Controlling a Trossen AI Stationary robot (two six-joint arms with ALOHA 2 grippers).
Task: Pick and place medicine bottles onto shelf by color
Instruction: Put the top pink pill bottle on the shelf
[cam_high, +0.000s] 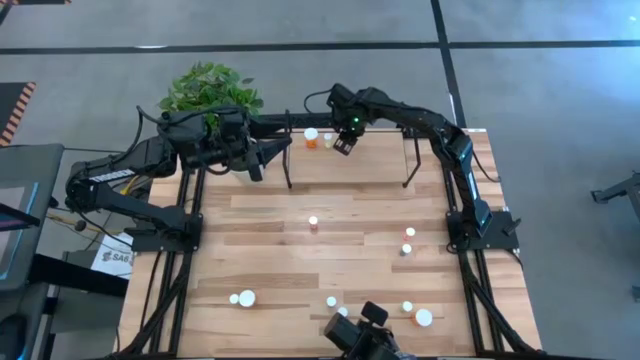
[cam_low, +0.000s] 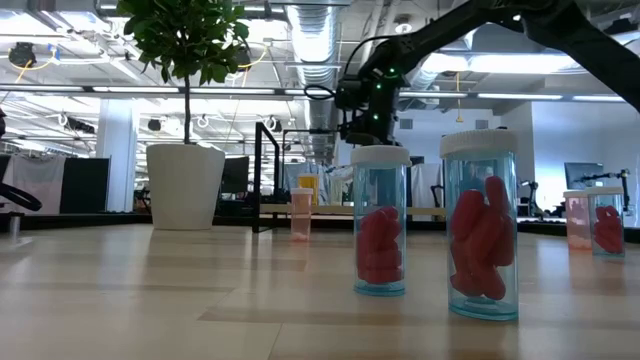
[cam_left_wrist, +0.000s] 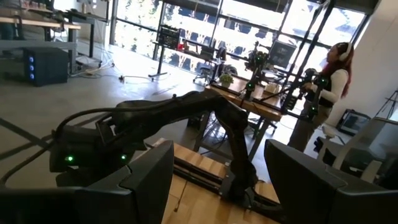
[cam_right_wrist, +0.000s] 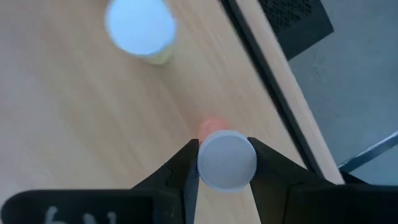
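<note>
Clamped between the right tool's (cam_right_wrist: 226, 163) fingers (cam_right_wrist: 186, 171): a white-capped medicine bottle (cam_right_wrist: 226, 160), seen cap-on from the right wrist view, a pinkish-red glow showing just past the cap on the wood below. Held over the light wooden shelf (cam_high: 350, 165) at the far side of the counter (cam_high: 270, 250), close to its black metal edge. Just beyond on the same board, a pale-yellow bottle with a white cap (cam_right_wrist: 139, 26), apart from the held one. In the high view, an orange bottle (cam_high: 311, 137) and a paler one beside it standing on the shelf next to the right tool (cam_high: 344, 141).

Elsewhere on the counter, white-capped bottles scattered well apart: one near the middle (cam_high: 313, 223), two toward the right side (cam_high: 408, 240), two near the front left (cam_high: 242, 298), several along the front edge (cam_high: 415, 313). From the low view, two clear bottles with red contents (cam_low: 380, 220) (cam_low: 484, 225) standing upright close to the camera, more at the right edge (cam_low: 595, 220), an orange one (cam_low: 301, 213) farther back.

Left tool (cam_high: 262, 155) parked at the far left of the counter by the shelf's end, fingers (cam_left_wrist: 143, 186) spread apart and holding nothing. Potted plant (cam_high: 208, 90) behind it, in a white pot (cam_low: 185, 187). Beyond the counter, in the left wrist view, a person (cam_left_wrist: 323, 93) standing at another workbench.
</note>
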